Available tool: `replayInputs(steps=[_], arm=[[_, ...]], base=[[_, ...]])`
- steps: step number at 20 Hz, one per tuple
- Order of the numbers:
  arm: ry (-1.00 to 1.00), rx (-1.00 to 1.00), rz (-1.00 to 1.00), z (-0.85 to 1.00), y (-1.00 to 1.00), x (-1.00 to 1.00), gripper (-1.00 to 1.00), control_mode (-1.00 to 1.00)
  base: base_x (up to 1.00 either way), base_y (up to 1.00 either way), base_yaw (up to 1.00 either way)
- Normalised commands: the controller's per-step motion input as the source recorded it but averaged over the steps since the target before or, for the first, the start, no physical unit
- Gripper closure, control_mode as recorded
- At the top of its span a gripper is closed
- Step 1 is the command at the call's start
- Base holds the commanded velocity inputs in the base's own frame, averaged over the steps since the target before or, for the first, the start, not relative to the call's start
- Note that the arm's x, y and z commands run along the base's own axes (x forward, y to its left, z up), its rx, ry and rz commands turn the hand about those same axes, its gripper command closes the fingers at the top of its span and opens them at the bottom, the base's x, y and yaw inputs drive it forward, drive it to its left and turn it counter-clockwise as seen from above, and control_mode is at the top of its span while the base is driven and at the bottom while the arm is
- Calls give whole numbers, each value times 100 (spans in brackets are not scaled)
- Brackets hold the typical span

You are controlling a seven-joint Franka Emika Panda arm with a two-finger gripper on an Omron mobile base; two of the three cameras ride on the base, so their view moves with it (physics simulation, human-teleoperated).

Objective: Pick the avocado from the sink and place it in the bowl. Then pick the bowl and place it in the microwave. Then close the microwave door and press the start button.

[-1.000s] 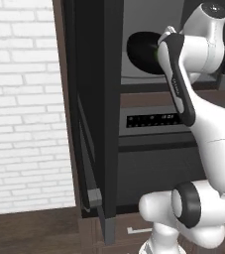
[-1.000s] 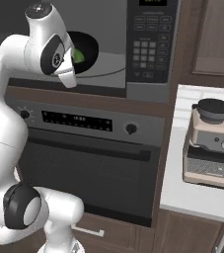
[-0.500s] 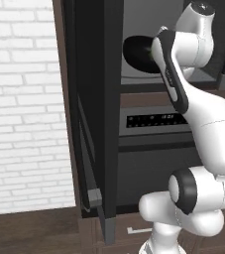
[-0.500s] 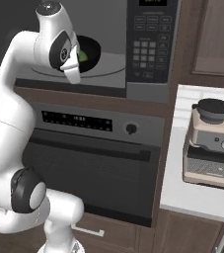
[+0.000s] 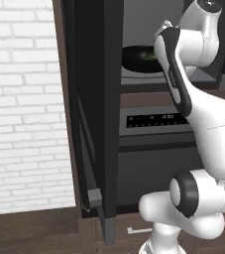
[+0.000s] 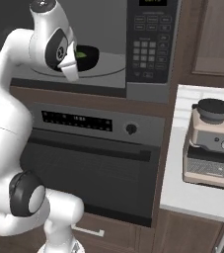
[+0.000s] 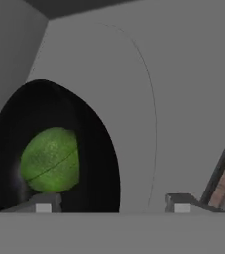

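Observation:
The black bowl (image 7: 100, 163) rests on the pale grey floor of the microwave (image 6: 108, 29), with the green avocado (image 7: 50, 159) lying inside it. My gripper (image 7: 111, 206) is open just in front of the bowl's near rim, with nothing held between its fingertips (image 7: 42, 203). From the base cameras the bowl (image 6: 90, 58) and the avocado (image 6: 82, 53) show partly behind my arm's wrist. The microwave door (image 5: 91, 99) stands wide open at the cavity's left, seen nearly edge-on. The bowl (image 5: 139, 57) also shows past that door.
The microwave's keypad panel (image 6: 150, 47) is right of the cavity. Below it sits the oven (image 6: 93, 148) with a display strip and a knob. A coffee machine (image 6: 212, 143) stands on the white counter to the right. A white brick wall (image 5: 20, 109) lies left of the door.
My arm's upper links have shifted sideways in front of the cavity. The bowl with the avocado has gone from tilted at my gripper to resting flat on the microwave floor.

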Motion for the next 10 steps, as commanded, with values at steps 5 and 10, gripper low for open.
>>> replayInputs(steps=[5,10], arm=[[-17,0,0,7,0,-55,-100,-100],[1,-15,0,-36,0,-12,-100,-100]], base=[[0,0,0],[0,0,0]])
